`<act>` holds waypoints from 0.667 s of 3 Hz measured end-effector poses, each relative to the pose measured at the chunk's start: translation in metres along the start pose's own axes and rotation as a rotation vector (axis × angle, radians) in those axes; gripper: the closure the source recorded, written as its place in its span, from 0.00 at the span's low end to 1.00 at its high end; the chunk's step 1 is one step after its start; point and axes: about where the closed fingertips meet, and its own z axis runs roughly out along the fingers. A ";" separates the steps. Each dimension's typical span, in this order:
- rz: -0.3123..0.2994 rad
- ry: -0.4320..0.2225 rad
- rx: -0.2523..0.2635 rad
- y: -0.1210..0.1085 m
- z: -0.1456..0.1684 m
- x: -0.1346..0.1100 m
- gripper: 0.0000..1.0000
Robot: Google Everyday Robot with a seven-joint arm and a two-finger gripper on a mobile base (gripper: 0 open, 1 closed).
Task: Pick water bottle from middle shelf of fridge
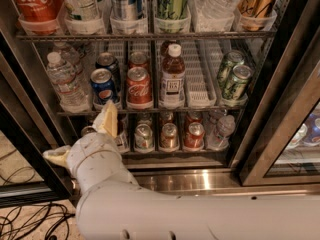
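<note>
camera view: the fridge (280, 104) stands open, three racks of drinks in sight. the water bottle (62, 81) stands in the far left lane of the middle shelf (200, 105), at the front, white cap up, with a second clear bottle just behind it. to its right in the next lanes are a pepsi can (102, 86), a coca-cola can (138, 86), the brown tea bottle (172, 76) and a pair of green cans (234, 81).

the gripper (80, 134) hangs low at the left, in front of the bottom rack, on the end of the white arm (165, 214) that crosses the foot of the view. its two cream fingers are splayed wide apart and grasp nothing: one finger (107, 118) points up, its tip at the front edge of the middle shelf just under the pepsi can, and the other points out to the left.

the bottle lies above the gripper and a little left of the raised finger, near but not touching. its long axis is upright, so a grasp likely wants the fingers to either side of the ribbed body. my judgement: the gripper must rise and shift left, clear of the pepsi can beside it.
</note>
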 end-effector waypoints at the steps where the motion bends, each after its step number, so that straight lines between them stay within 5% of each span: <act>1: -0.003 -0.002 0.065 -0.016 -0.001 -0.001 0.00; 2: -0.003 -0.002 0.065 -0.016 -0.001 -0.001 0.00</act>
